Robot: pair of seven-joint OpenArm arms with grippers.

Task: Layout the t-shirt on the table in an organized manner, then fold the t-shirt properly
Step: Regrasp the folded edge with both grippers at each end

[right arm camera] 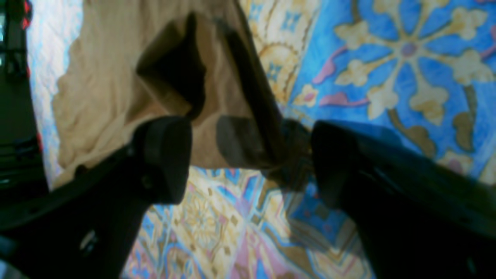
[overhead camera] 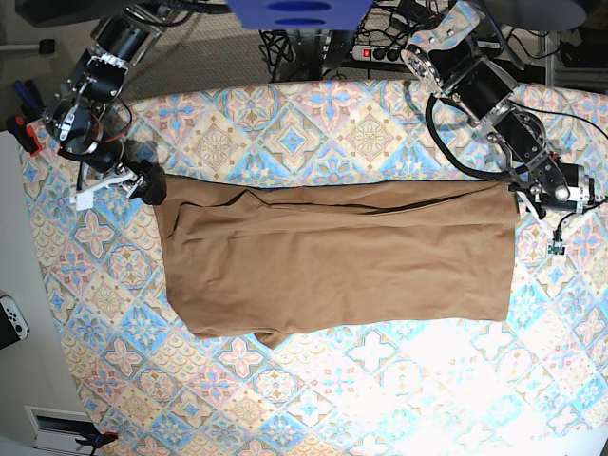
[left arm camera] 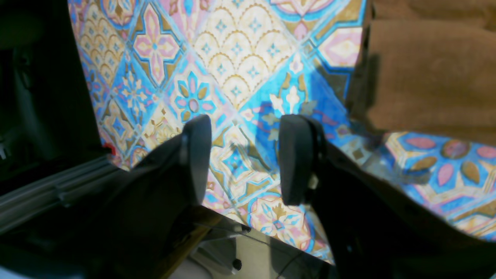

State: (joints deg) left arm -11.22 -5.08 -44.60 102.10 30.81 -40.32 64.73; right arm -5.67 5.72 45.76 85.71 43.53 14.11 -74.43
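Base view: the t-shirt [overhead camera: 332,261] is seen spread across the middle of the desk [overhead camera: 399,389], folded into a broad band, with small bulges left along the lower edge. The right claw [right arm camera: 248,159] is spread just beside one top corner, nothing being pinched. The left claw [left arm camera: 242,159] is spread over bare pattern near the opposite corner, empty as well. A risk is judged here: if only the upper layer is caught at a corner, the layers could be dragged apart and the edges skewed; uneven pulls by the two arms could twist the band. No brand, label or legible writing is made out anywhere.
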